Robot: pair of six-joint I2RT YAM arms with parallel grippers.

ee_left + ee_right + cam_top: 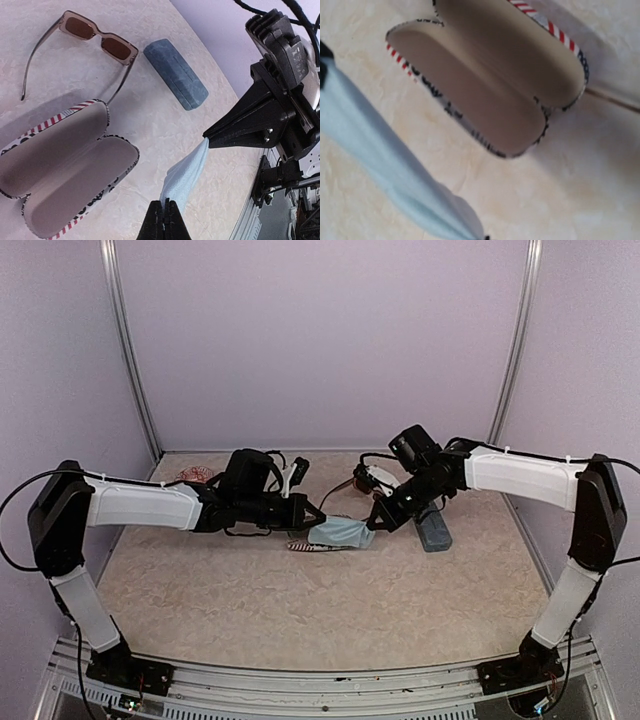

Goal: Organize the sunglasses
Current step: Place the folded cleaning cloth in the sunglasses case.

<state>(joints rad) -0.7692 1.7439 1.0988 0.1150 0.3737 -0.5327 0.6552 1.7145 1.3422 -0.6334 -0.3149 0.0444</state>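
We find both arms meeting at the middle of the top view with a light-blue cloth (341, 533) stretched between them: the left pincer (164, 204) is closed tight on its lower end, and the right pincer (207, 138) pinches the upper corner to a point. We judge the step in hand to be laying or folding this cloth. To do it well, both arms should hold an even, gentle tension and lower together. Neither should let go until the cloth is over its spot, or it will slump and snag on the open lid below. The striped case (65, 165) lies open on the table (300, 620) at lower left of the left wrist view. Both halves show only bare beige lining, so it holds nothing. The blue-grey case (176, 73) sits shut at upper centre, and we cannot tell what is inside. The brown sunglasses (97, 39) rest unfolded at upper left of that view, just beside the striped case and outside both cases. A small reddish shape near the back left of the top view may be the pink pair (196, 475), though it is too small for us to be sure.
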